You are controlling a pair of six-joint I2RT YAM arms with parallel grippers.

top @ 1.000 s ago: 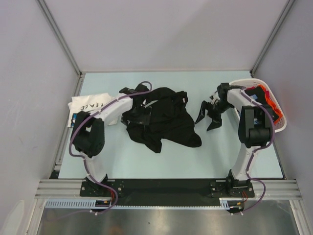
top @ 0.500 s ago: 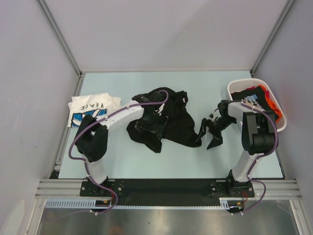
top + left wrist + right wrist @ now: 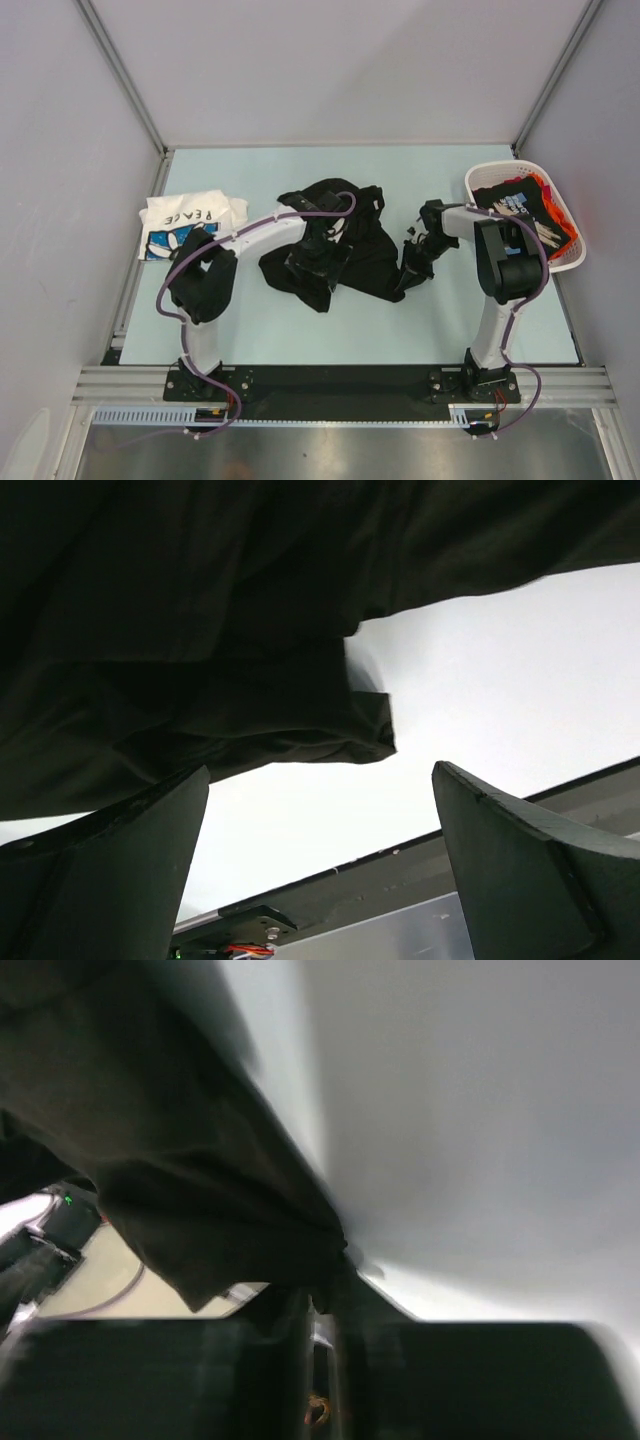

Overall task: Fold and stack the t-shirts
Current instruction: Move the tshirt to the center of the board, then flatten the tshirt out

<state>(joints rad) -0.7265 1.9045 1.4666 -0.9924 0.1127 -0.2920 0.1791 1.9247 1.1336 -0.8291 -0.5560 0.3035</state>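
Observation:
A large black t-shirt [image 3: 350, 250] lies crumpled at the table's middle. My left gripper [image 3: 318, 262] hovers over its left part, open; in the left wrist view the wide-apart fingers [image 3: 530, 870] frame bare table just below the shirt's folded hem [image 3: 200, 630]. My right gripper [image 3: 411, 266] is at the shirt's right edge, shut on a pinch of the black cloth [image 3: 200, 1190], which bunches into the closed tips of the right gripper [image 3: 322, 1298]. A folded white t-shirt [image 3: 185, 220] with blue print and lettering lies at the left.
A white slotted basket [image 3: 572, 258] at the right edge holds dark, orange and printed t-shirts [image 3: 520, 205]. The enclosure's grey walls stand along the table's left, back and right. The black mounting rail [image 3: 330, 380] runs along the near edge.
My right gripper moved down to the black shirt's right edge and shut on it. My left arm swung further right over the shirt, still open.

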